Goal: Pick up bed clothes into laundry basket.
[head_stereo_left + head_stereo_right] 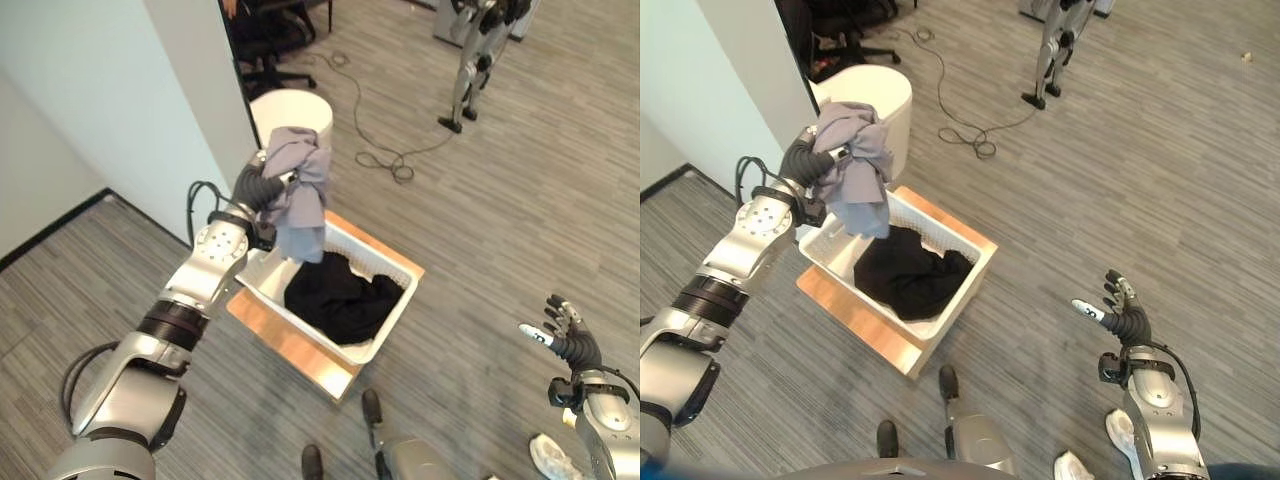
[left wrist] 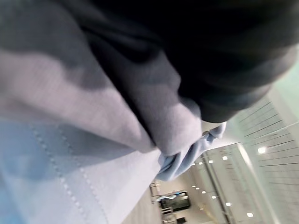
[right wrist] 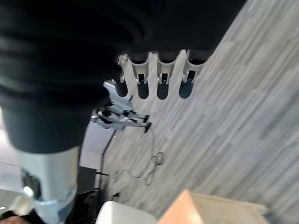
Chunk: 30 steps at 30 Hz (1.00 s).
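Grey-lavender garment [image 1: 298,190] is clenched in the left hand [image 1: 256,186], bunched at the top and hanging down over the far-left corner of the white laundry basket [image 1: 398,308]. For the drop to be done well, the hand is best carried a little further toward the basket's middle before the fingers are released, so the trailing hem is not left draped over the rim; judged from these views, the lower edge already hangs inside the wall. A black garment [image 1: 338,296] is already piled in the basket, which is set on a wooden board [image 1: 282,338] on the grey plank floor [image 1: 500,200]. A white round bin [image 1: 292,112] is seen just behind the held cloth. Right hand [image 1: 1118,316] is held well apart to the right, fingers spread and empty. Cloth is pressed close against the left wrist camera.
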Tool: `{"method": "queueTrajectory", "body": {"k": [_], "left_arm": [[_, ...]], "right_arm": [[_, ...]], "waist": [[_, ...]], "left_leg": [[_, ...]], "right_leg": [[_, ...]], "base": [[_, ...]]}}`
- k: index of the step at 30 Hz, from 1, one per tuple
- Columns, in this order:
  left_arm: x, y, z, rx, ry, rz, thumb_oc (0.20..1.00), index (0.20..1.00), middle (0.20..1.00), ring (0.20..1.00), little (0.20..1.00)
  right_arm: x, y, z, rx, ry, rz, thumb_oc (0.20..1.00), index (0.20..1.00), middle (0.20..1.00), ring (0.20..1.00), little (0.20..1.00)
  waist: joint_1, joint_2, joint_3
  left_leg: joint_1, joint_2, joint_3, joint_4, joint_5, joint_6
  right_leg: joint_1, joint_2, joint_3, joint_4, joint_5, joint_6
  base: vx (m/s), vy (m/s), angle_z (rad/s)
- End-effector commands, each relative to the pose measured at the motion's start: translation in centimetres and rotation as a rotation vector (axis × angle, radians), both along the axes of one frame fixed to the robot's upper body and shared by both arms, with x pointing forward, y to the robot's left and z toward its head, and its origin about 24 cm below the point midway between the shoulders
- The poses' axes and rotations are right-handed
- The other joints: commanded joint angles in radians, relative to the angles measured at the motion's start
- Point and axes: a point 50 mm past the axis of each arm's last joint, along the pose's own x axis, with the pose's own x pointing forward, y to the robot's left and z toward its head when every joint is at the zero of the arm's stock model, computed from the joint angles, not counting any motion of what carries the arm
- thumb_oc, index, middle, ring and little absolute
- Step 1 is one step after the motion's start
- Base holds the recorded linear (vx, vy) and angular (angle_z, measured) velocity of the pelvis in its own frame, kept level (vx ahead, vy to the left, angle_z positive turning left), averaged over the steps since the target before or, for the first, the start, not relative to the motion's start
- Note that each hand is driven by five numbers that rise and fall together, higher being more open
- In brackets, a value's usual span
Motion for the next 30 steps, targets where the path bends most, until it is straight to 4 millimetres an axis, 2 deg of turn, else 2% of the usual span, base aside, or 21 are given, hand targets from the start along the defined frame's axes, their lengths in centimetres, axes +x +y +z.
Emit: {"method": "queueTrajectory", "body": {"k": [1, 3, 8, 11, 12, 14, 16, 19, 22, 25, 26, 27, 28, 30], "left_arm": [[0.4, -0.1, 4.2, 0.055, -0.167, 0.005, 0.2, 0.2, 0.2, 0.2, 0.2], [0.5, 0.2, 2.7, 0.111, -0.122, 0.034, 0.2, 0.2, 0.2, 0.2, 0.2], [0.5, 0.4, 1.0, 0.2, -0.07, 0.061, 0.2, 0.2, 0.2, 0.2, 0.2], [0.6, 1.2, -1.0, 0.305, -0.002, 0.122, 0.2, 0.2, 0.2, 0.2, 0.2], [0.6, 1.2, -1.0, 0.306, -0.003, 0.122, 0.2, 0.2, 0.2, 0.2, 0.2], [1.0, 1.9, -1.2, 0.487, 0.011, 0.186, 0.2, 0.2, 0.2, 0.2, 0.2], [1.0, 1.3, -1.2, 0.569, -0.007, 0.168, 0.2, 0.2, 0.2, 0.2, 0.2], [0.9, 0.8, -3.5, 0.628, 0.056, 0.157, 0.2, 0.2, 0.2, 0.2, 0.2], [1.2, 0.3, -5.0, 0.659, 0.1, 0.165, 0.2, 0.2, 0.2, 0.2, 0.2], [1.4, -0.3, -5.0, 0.666, 0.095, 0.154, 0.2, 0.2, 0.2, 0.2, 0.2], [1.4, -0.7, -5.1, 0.664, 0.094, 0.141, 0.492, 0.492, 0.492, 0.492, 0.492], [1.4, -0.7, -5.2, 0.663, 0.094, 0.141, 0.642, 0.642, 0.642, 0.642, 0.642], [1.4, -0.9, -5.1, 0.66, 0.086, 0.135, 1.0, 1.0, 1.0, 1.0, 1.0], [1.3, -1.4, -4.9, 0.656, 0.07, 0.126, 1.0, 1.0, 1.0, 1.0, 1.0]], "right_arm": [[0.9, -2.2, 3.8, -0.077, -0.166, -0.049, 1.0, 1.0, 1.0, 1.0, 1.0], [0.9, -2.2, 3.8, -0.079, -0.165, -0.053, 1.0, 1.0, 1.0, 1.0, 1.0], [0.8, -2.4, 3.9, -0.086, -0.163, -0.061, 1.0, 1.0, 1.0, 1.0, 1.0], [0.9, -2.6, 4.1, -0.097, -0.17, -0.067, 1.0, 1.0, 1.0, 1.0, 1.0], [0.9, -2.6, 4.1, -0.097, -0.17, -0.067, 1.0, 1.0, 1.0, 1.0, 1.0], [0.5, -2.7, 4.0, -0.103, -0.163, -0.075, 1.0, 1.0, 1.0, 1.0, 1.0], [0.4, -2.7, 3.9, -0.112, -0.161, -0.079, 1.0, 1.0, 1.0, 1.0, 1.0], [0.6, -2.6, 4.0, -0.104, -0.176, -0.082, 1.0, 1.0, 1.0, 1.0, 1.0], [0.9, -2.4, 4.2, -0.099, -0.192, -0.069, 1.0, 1.0, 1.0, 1.0, 1.0], [0.8, -2.2, 4.2, -0.095, -0.195, -0.067, 1.0, 1.0, 1.0, 1.0, 1.0], [0.8, -2.2, 4.2, -0.096, -0.197, -0.071, 1.0, 1.0, 1.0, 1.0, 1.0], [0.8, -2.2, 4.2, -0.096, -0.197, -0.071, 1.0, 1.0, 1.0, 1.0, 1.0], [0.8, -2.2, 4.3, -0.097, -0.2, -0.07, 1.0, 1.0, 1.0, 1.0, 1.0], [1.0, -2.1, 4.2, -0.091, -0.202, -0.07, 1.0, 1.0, 1.0, 1.0, 1.0]], "waist": [[0.011, 0.042, 0.028], [0.015, 0.037, 0.046], [0.021, 0.029, 0.074], [0.022, 0.009, 0.104], [0.023, 0.009, 0.104], [0.023, -0.006, 0.127], [0.026, -0.009, 0.137], [0.03, -0.009, 0.143], [0.028, -0.013, 0.149], [0.027, -0.013, 0.151], [0.026, -0.012, 0.152], [0.026, -0.012, 0.151], [0.026, -0.011, 0.152], [0.028, -0.008, 0.15]], "left_leg": [[-0.031, 0.052, 0.04, 0.004, 0.025, -0.028], [-0.035, 0.053, 0.035, 0.004, 0.026, -0.027], [-0.048, 0.053, 0.028, 0.004, 0.03, -0.026], [-0.063, 0.057, 0.027, 0.004, 0.037, -0.025], [-0.063, 0.057, 0.027, 0.004, 0.037, -0.025], [-0.068, 0.06, 0.025, 0.004, 0.04, -0.025], [-0.068, 0.059, 0.021, 0.004, 0.04, -0.025], [-0.069, 0.057, 0.019, 0.004, 0.038, -0.023], [-0.071, 0.059, 0.022, 0.004, 0.035, -0.022], [-0.072, 0.059, 0.023, 0.004, 0.034, -0.021], [-0.072, 0.059, 0.023, 0.004, 0.033, -0.021], [-0.073, 0.059, 0.023, 0.004, 0.033, -0.021], [-0.074, 0.058, 0.022, 0.004, 0.033, -0.02], [-0.075, 0.058, 0.021, 0.004, 0.034, -0.02]], "right_leg": [[0.104, -0.007, -0.029, 0.013, -0.133, 0.077], [0.1, -0.006, -0.034, 0.013, -0.134, 0.075], [0.091, -0.005, -0.042, 0.013, -0.132, 0.075], [0.074, 0.0, -0.041, 0.013, -0.124, 0.074], [0.073, -0.001, -0.041, 0.013, -0.123, 0.074], [0.07, 0.002, -0.044, 0.013, -0.119, 0.072], [0.07, 0.001, -0.047, 0.013, -0.119, 0.072], [0.071, 0.001, -0.05, 0.013, -0.122, 0.072], [0.067, 0.001, -0.048, 0.013, -0.121, 0.072], [0.066, 0.001, -0.049, 0.013, -0.12, 0.071], [0.065, 0.0, -0.05, 0.013, -0.121, 0.071], [0.065, 0.0, -0.05, 0.013, -0.121, 0.071], [0.063, 0.0, -0.051, 0.013, -0.12, 0.07], [0.063, -0.002, -0.052, 0.013, -0.12, 0.069]], "base": [[-0.01, -0.007, -0.06], [-0.01, -0.006, -0.02], [-0.04, -0.005, 0.03], [-0.06, -0.015, 0.04], [-0.05, -0.028, -0.04], [-0.06, -0.028, -0.02], [-0.02, -0.006, 0.0], [0.0, 0.0, 0.0], [0.0, 0.0, 0.0], [0.0, 0.0, 0.0], [0.0, 0.0, 0.0], [0.0, 0.0, 0.0], [0.0, 0.0, 0.0], [0.0, 0.0, 0.0]]}}
